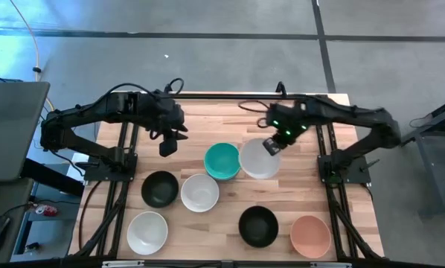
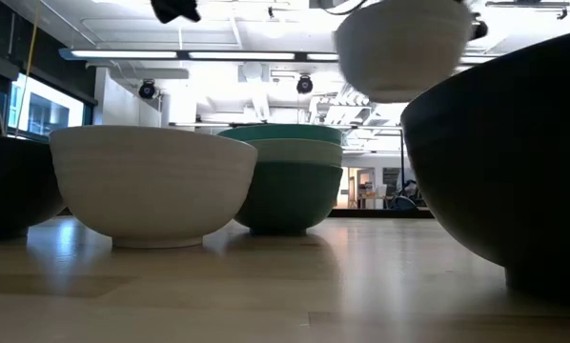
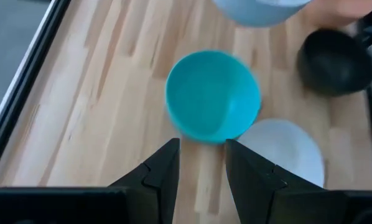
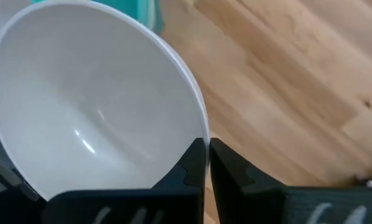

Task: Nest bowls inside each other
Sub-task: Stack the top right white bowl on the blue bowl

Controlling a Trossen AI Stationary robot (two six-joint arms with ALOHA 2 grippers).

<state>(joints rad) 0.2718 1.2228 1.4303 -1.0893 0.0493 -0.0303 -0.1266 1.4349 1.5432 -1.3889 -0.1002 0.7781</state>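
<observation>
My right gripper (image 1: 271, 147) is shut on a white bowl (image 1: 260, 159) that it holds in the air just right of a nested stack of teal and pale mint bowls (image 1: 222, 161). The stack stands on its base on the wooden table (image 1: 207, 123), and in the low view the white bowl (image 2: 399, 48) hangs well above it (image 2: 285, 181). My left gripper (image 3: 201, 168) is open and empty, above the table on the far-left side of the stack. My right gripper pinches the white bowl's rim (image 4: 200, 134) between its two fingers, one finger (image 4: 191, 163) inside the bowl and the other (image 4: 231, 167) outside. The fingers come from above, pointing steeply down. The bowl hangs clear of the table, mouth up.
Single bowls stand on the near half of the table: black (image 1: 160, 188), white (image 1: 200, 192), white (image 1: 147, 231), black (image 1: 258, 225) and salmon-pink (image 1: 310, 235). Bare wood lies along the far edge. The arms' frames (image 1: 334, 167) flank both sides.
</observation>
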